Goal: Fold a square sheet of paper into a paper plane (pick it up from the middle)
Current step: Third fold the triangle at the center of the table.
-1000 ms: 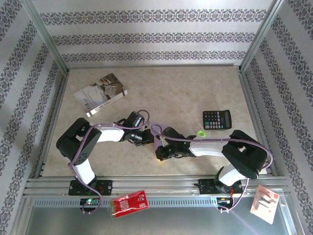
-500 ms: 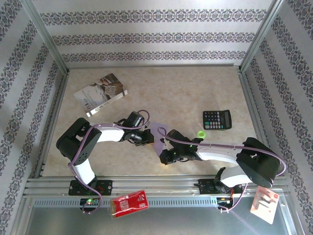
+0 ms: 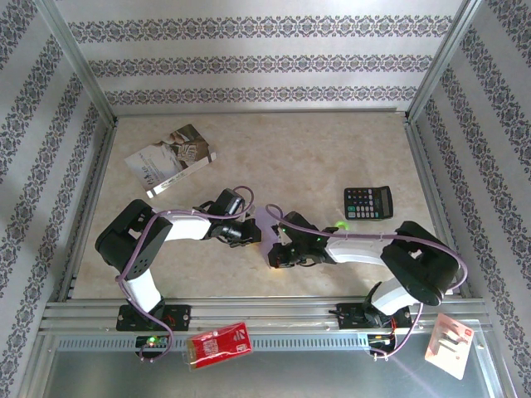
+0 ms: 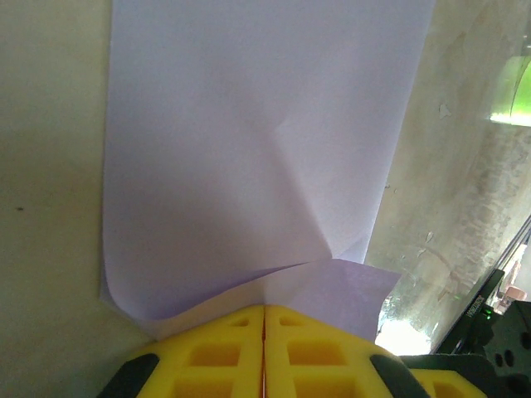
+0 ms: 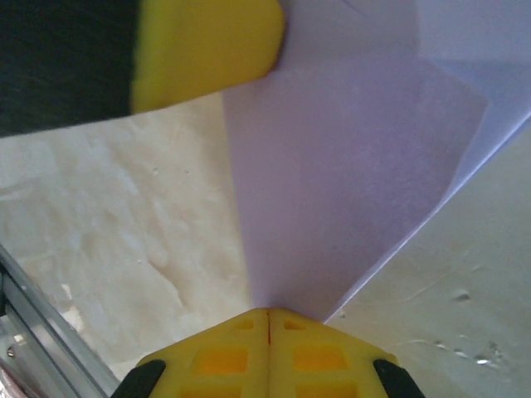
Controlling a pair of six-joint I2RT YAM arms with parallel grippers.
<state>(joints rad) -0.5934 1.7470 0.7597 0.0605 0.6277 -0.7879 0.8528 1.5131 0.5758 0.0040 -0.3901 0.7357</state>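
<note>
Since half a second ago the right arm (image 3: 365, 247) has pulled its elbow in from a long stretch, and its gripper has moved slightly farther from the near edge; the left arm (image 3: 178, 225) has held its place. On the table (image 3: 315, 157), a printed booklet (image 3: 170, 159) lies well beyond the left gripper (image 3: 247, 232) and to its left. A calculator (image 3: 368, 202) sits beyond the right gripper (image 3: 279, 251) and off to its right, with a small green object (image 3: 342, 225) nearer, beside that arm's forearm. A red packet (image 3: 218, 343) rests behind both grippers, on the near rail. Each arm bends at a raised elbow and reaches inward and low, so the two grippers nearly meet. Between them is the square sheet of paper (image 3: 266, 224), pale lilac and creased. The left gripper (image 4: 264, 312) has its yellow fingers pressed together on the sheet's (image 4: 257, 149) folded edge. The right gripper (image 5: 268, 315) is likewise clamped on a pointed corner of it (image 5: 348, 166).
</note>
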